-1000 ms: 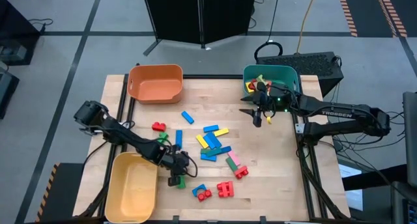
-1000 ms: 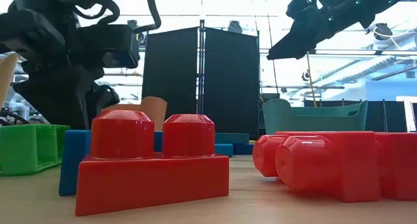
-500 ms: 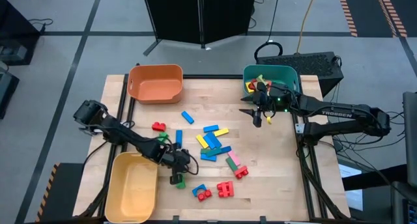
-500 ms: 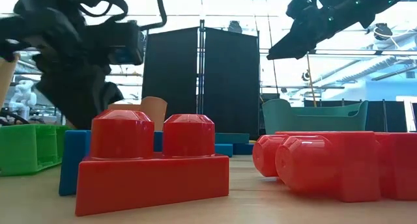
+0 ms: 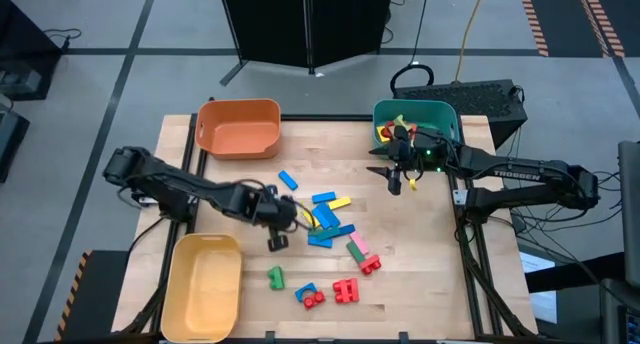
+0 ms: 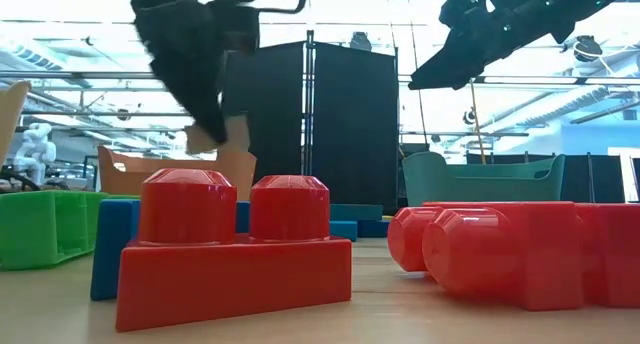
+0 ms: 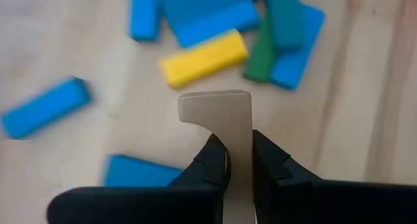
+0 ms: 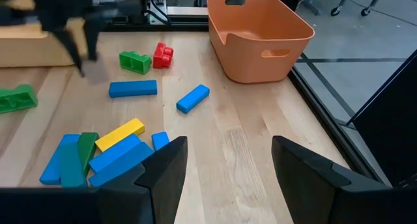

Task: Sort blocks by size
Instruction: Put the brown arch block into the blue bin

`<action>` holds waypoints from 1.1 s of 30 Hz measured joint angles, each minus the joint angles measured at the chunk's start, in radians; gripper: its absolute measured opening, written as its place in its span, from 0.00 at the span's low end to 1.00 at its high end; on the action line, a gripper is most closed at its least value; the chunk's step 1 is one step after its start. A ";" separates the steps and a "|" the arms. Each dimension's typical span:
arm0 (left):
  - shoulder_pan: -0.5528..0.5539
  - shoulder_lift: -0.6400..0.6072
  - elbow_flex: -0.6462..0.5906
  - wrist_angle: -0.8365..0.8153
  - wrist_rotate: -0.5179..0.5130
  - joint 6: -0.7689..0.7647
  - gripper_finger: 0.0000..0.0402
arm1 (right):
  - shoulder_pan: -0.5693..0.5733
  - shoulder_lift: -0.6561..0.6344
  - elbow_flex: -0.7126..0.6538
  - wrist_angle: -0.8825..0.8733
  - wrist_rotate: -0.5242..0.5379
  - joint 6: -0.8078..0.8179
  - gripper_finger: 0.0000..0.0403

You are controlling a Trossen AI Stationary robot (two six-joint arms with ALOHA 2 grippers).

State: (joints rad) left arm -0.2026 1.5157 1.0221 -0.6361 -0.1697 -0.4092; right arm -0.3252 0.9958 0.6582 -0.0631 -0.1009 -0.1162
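The left gripper [image 6: 205,139] is motion-blurred in the low view, and the red brick [image 6: 530,254] is cut off.

An orange bin [image 5: 238,127] is sitting at my table's [image 5: 320,159] far left corner, a teal bin [image 5: 415,117] at the far right, a yellow bin [image 5: 202,284] at the near left edge.

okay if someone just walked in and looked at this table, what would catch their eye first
Probably the scatter of bright blocks mid-table, ringed by an orange bin, a teal bin and a yellow bin. Next, the left gripper lifted over the pile, while the right gripper hangs open near the teal bin.
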 joint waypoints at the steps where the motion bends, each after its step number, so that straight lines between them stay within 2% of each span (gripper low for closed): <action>1: 0.016 -0.014 0.011 -0.017 -0.010 0.012 0.06 | 0.000 0.000 0.000 0.000 0.000 0.000 0.52; 14: 0.288 -0.157 0.090 -0.146 -0.041 0.139 0.08 | 0.000 0.058 0.000 -0.002 -0.002 0.007 0.52; 24: 0.532 -0.172 0.095 -0.170 -0.049 0.241 0.08 | 0.008 0.115 0.000 0.044 -0.006 0.031 0.52; 33: 0.745 -0.173 0.095 -0.168 -0.046 0.295 0.08 | 0.027 0.116 0.000 0.046 -0.007 0.027 0.52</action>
State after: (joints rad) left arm 0.5424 1.3430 1.1175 -0.8043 -0.2158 -0.1143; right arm -0.2985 1.1118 0.6582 -0.0170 -0.1076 -0.0895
